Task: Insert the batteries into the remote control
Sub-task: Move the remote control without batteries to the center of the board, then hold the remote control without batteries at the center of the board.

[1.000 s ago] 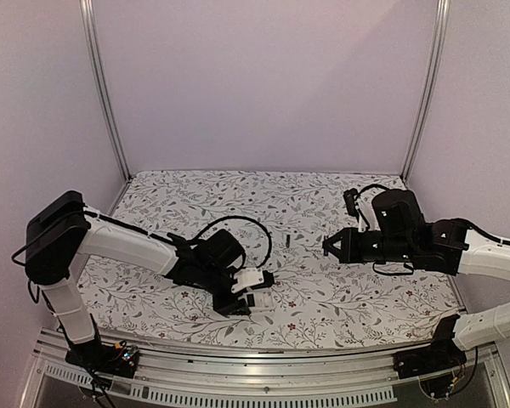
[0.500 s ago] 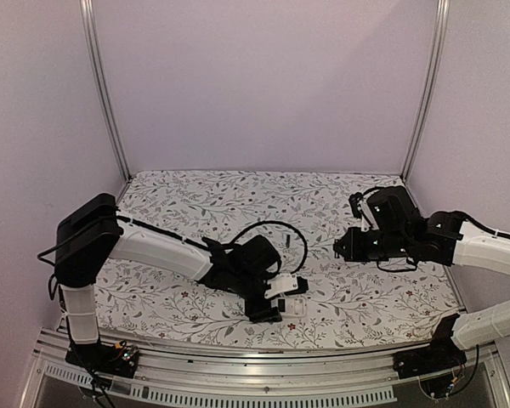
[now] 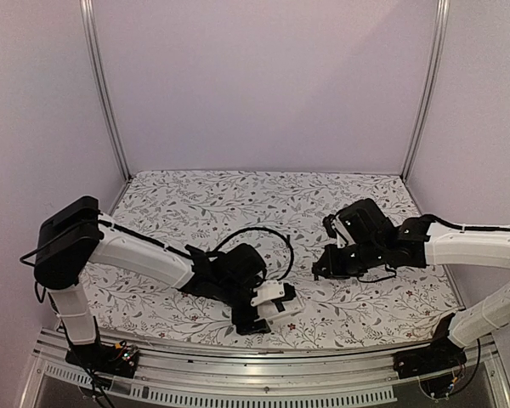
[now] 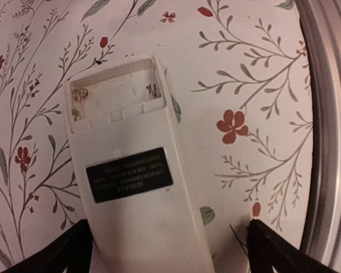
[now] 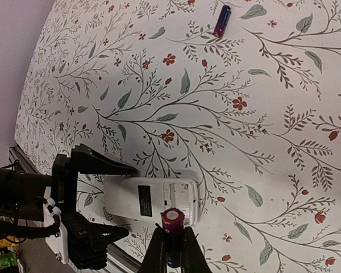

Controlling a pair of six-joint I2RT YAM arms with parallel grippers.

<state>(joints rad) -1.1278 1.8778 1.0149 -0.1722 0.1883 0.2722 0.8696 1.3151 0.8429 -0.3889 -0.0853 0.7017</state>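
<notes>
**Battery gripped near the open remote**

The remote control [image 4: 133, 187] lies back-up on the floral surface [image 5: 307, 102] with its empty slot showing. It sits between the spread, released fingers of the left tool [image 4: 169, 230]. The right tool [image 5: 171, 244] is clenched on a battery [image 5: 172, 222] close to the slot end. A second battery [image 5: 222, 20] lies well apart.

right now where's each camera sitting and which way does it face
Top external: above and behind both arms, facing down at the table; both show.
Left wrist: on left arm, facing down at the remote control; left claw tips show.
Right wrist: on right arm, facing down; right claw grips a battery.
All share the remote control.
</notes>
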